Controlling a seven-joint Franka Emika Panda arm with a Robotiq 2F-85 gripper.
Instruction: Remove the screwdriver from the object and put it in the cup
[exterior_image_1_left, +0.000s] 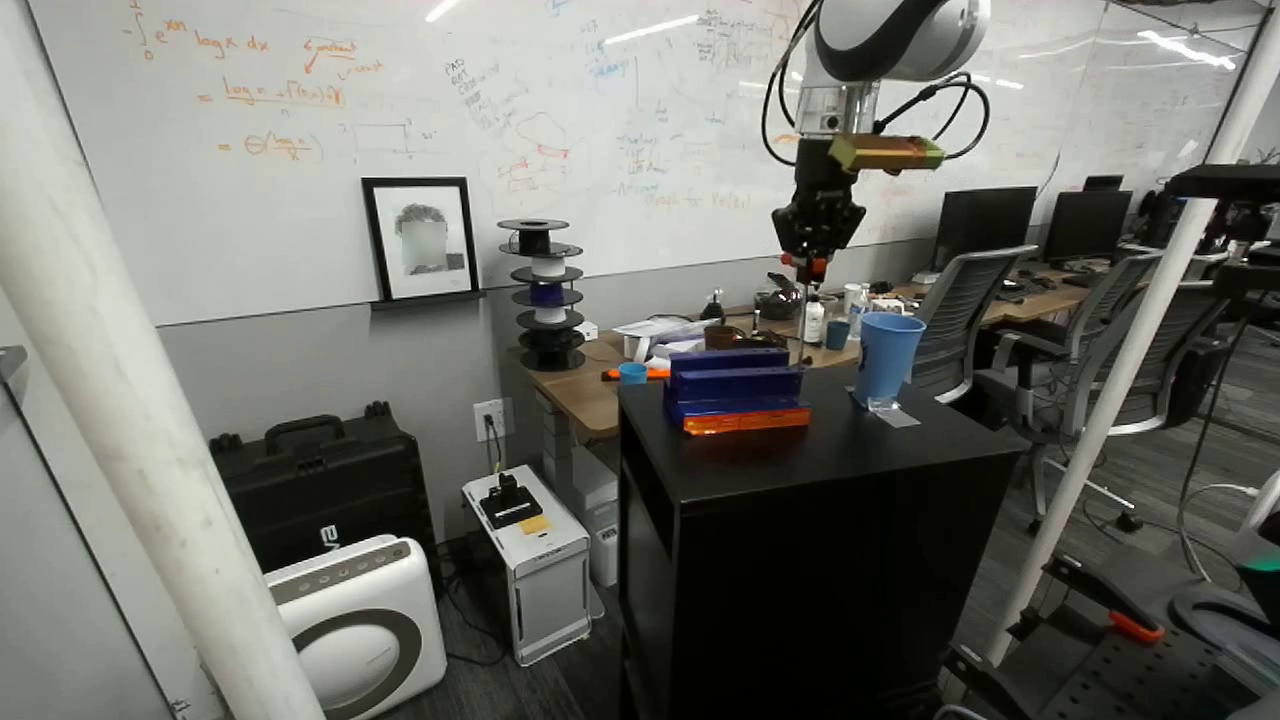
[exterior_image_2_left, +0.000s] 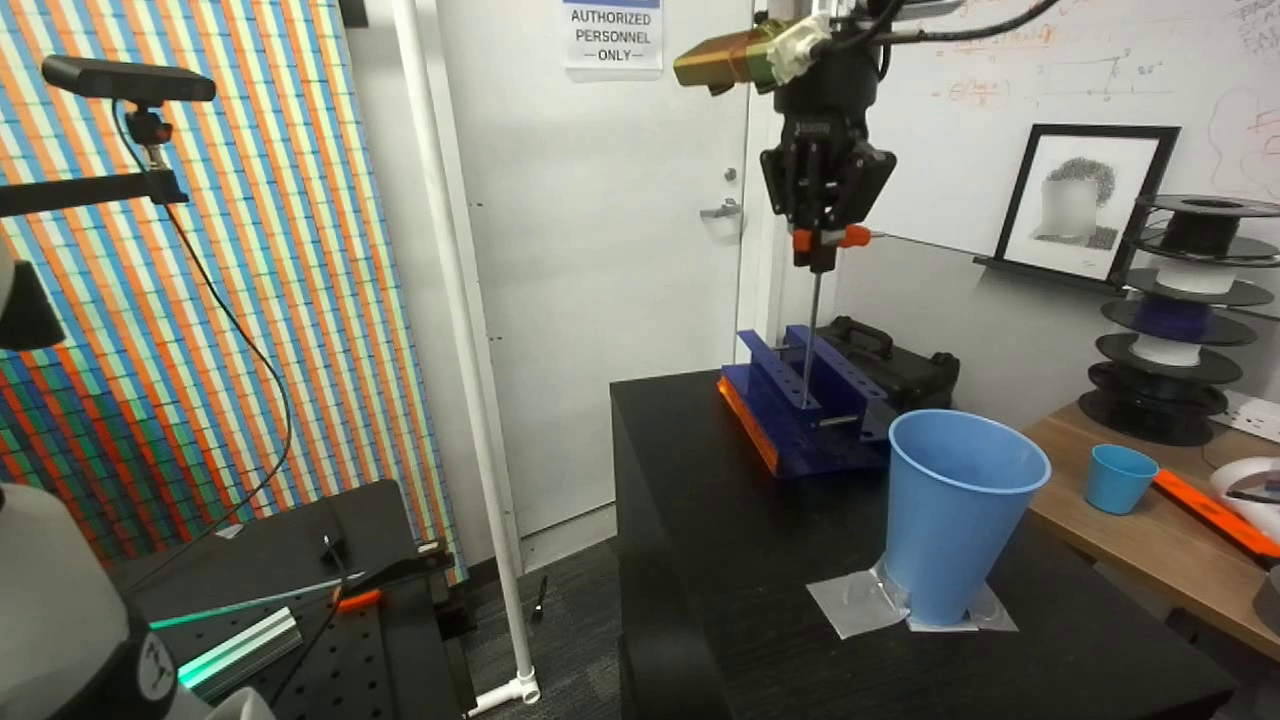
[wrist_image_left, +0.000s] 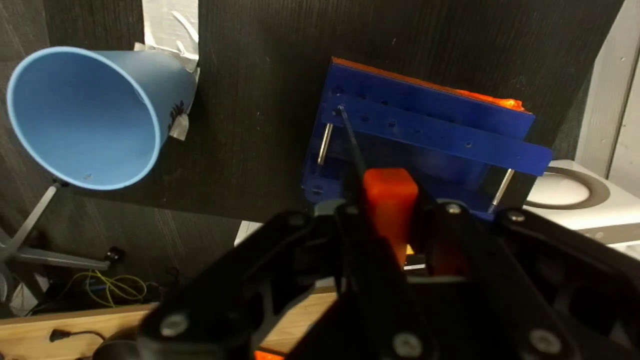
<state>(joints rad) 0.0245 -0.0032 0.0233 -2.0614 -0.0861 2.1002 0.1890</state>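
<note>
There's one screwdriver, one block, one large cup.

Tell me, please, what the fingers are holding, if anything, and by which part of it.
The fingers hold the screwdriver by its orange-red handle; the shaft runs down to the blue block.

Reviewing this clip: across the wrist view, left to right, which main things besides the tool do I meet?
Light-blue cup → blue block → white appliance. Left out: the screwdriver, which overlaps the block.
</note>
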